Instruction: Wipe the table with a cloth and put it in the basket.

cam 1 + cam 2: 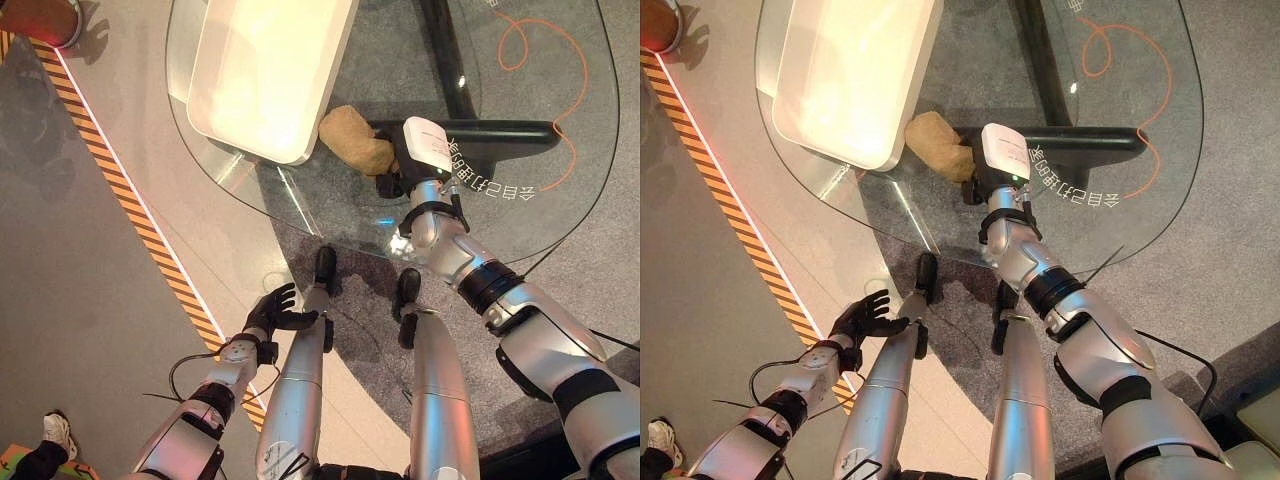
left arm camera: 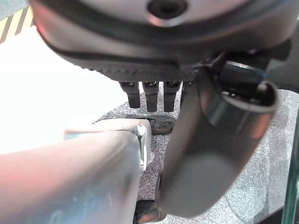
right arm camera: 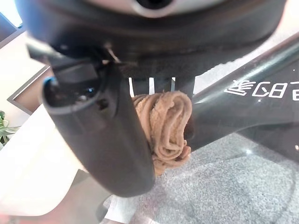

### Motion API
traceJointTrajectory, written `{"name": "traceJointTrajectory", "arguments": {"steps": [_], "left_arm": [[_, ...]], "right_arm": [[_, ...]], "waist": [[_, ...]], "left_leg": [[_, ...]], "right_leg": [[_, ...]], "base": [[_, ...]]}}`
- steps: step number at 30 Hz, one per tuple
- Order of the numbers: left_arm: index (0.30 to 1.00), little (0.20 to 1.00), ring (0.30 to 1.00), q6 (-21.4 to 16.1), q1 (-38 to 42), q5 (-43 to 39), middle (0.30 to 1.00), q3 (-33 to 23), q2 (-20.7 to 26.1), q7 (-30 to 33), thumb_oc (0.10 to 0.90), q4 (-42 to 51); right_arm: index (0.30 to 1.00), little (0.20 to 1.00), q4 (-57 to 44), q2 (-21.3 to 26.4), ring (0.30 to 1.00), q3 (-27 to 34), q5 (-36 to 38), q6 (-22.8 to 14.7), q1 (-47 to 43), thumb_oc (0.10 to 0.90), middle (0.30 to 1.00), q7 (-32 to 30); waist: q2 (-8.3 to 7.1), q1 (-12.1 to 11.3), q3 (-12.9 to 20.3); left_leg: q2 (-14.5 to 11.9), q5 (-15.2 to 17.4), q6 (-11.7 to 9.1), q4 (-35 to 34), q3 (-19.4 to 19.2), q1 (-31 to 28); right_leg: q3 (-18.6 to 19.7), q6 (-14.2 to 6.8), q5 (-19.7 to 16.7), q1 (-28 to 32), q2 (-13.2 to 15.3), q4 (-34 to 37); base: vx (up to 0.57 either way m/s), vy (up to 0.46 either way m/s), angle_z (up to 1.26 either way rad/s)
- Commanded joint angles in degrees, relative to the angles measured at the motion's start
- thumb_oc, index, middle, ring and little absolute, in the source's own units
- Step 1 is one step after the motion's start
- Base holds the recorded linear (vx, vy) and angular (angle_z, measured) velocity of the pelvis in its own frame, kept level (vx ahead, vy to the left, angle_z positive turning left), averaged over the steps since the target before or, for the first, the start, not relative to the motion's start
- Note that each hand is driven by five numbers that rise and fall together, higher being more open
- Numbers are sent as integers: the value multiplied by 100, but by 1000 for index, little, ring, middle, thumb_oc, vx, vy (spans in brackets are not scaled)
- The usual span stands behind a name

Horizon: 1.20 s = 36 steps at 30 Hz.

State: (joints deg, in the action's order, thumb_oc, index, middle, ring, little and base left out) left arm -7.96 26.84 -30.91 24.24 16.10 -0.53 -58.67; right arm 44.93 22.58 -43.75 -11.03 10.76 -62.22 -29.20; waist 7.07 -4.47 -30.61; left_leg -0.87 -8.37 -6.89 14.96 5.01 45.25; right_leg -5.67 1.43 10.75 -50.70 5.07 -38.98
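At the far left a striped tape line (image 1: 130, 200) runs across the floor, and a person's shoe (image 1: 58, 430) shows low in the corner. The left hand (image 1: 275, 308) hangs low beside the table, off the glass, its fingers (image 2: 150, 95) straight and slightly apart, holding nothing. Next comes the glass table (image 1: 300, 215) with a white basket (image 1: 265, 75) standing on its left part. Just right of the basket's near corner lies the tan cloth (image 1: 355, 140), bunched on the glass and touching the basket's edge. The right hand (image 1: 395, 165) rests on the cloth's right end, its fingers closed round the bunched folds (the right wrist view shows the cloth (image 3: 166, 126) gripped). An orange printed line loops on the glass at the far right.
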Motion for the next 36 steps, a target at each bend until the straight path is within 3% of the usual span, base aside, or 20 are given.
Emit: {"name": "traceJointTrajectory", "arguments": {"steps": [1,6,17,36], "left_arm": [[900,900,900,-132,9,-154,900,44,-46,26,800,-290],[900,900,900,-232,-15,-197,900,69,-65,24,800,-368],[900,900,900,-217,-88,-348,900,37,69,4,800,-292],[900,900,900,-118,-118,-429,900,-111,403,-93,800,-146]], "right_arm": [[300,200,118,-216,300,-89,273,-283,-91,100,300,-560],[300,200,721,82,300,352,811,-361,-348,100,300,-1199],[300,200,1384,840,300,1075,1540,-336,-687,100,300,-1935],[300,200,2454,1798,300,2066,2171,-831,-503,100,300,-2430]], "waist": [[133,52,81],[148,25,81],[122,32,81],[30,99,81]], "left_leg": [[508,688,568,813,-500,24],[476,702,581,804,-497,10],[443,783,630,868,-490,48],[411,872,687,882,-427,123]], "right_leg": [[-50,-193,-772,200,-178,1050],[-60,-215,-802,210,-168,1052],[-46,-226,-800,163,-204,997],[-41,-249,-768,143,-256,1039]], "base": [[0,0,0],[0,0,0],[-3,2,1],[-1,-5,0]]}}
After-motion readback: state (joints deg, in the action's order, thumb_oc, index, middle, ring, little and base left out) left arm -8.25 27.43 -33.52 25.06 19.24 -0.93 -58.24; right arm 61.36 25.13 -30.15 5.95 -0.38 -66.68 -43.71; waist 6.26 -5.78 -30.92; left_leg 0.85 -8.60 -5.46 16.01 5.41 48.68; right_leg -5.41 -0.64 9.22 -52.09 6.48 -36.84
